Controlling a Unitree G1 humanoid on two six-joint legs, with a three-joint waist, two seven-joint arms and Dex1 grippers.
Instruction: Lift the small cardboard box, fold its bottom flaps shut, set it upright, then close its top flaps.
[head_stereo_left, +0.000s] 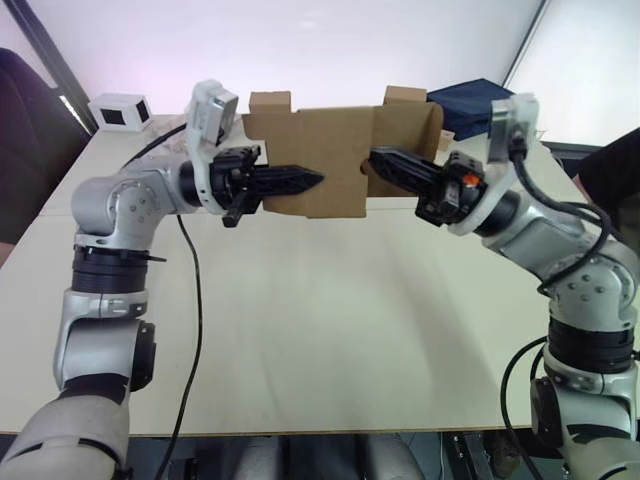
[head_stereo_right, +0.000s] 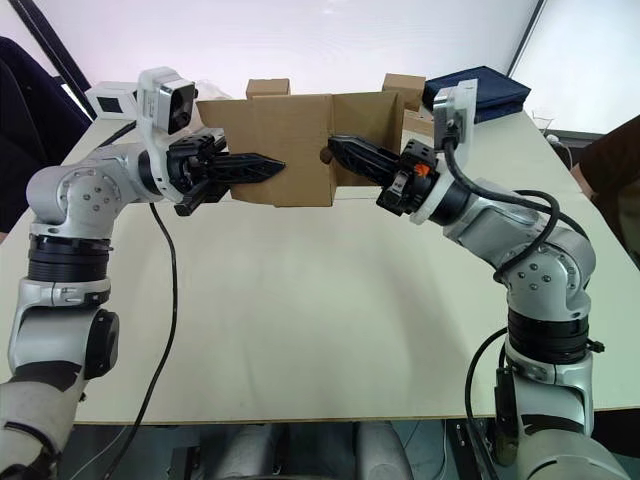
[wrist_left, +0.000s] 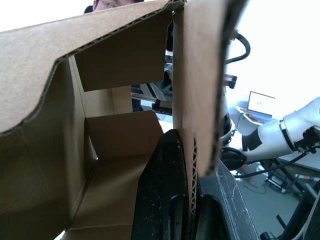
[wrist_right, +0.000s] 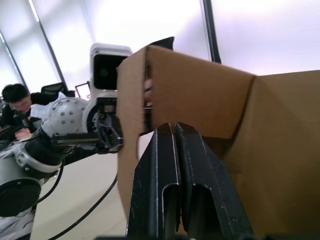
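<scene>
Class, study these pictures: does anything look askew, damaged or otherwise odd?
Nothing looks damaged. The small cardboard box is held above the table with its flaps still open. The left gripper pinches one wall, one finger inside and one outside. The right gripper, fingers together, reaches inside.

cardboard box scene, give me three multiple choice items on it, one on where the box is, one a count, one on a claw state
1. Where is the small cardboard box?
A. flat on the table
B. held in the air between the two claws
C. on the floor

2. How many smaller brown cartons stand at the far end of the table?
A. two
B. four
C. none

3. What is the left claw doing?
A. hanging open, away from the box
B. gripping a cable
C. shut on a wall of the box

Answers: 1 B, the box sits above the tabletop with the left claw and right claw at it. 2 A, one carton and another show behind it. 3 C, the left wrist view shows cardboard pinched between its fingers.
</scene>
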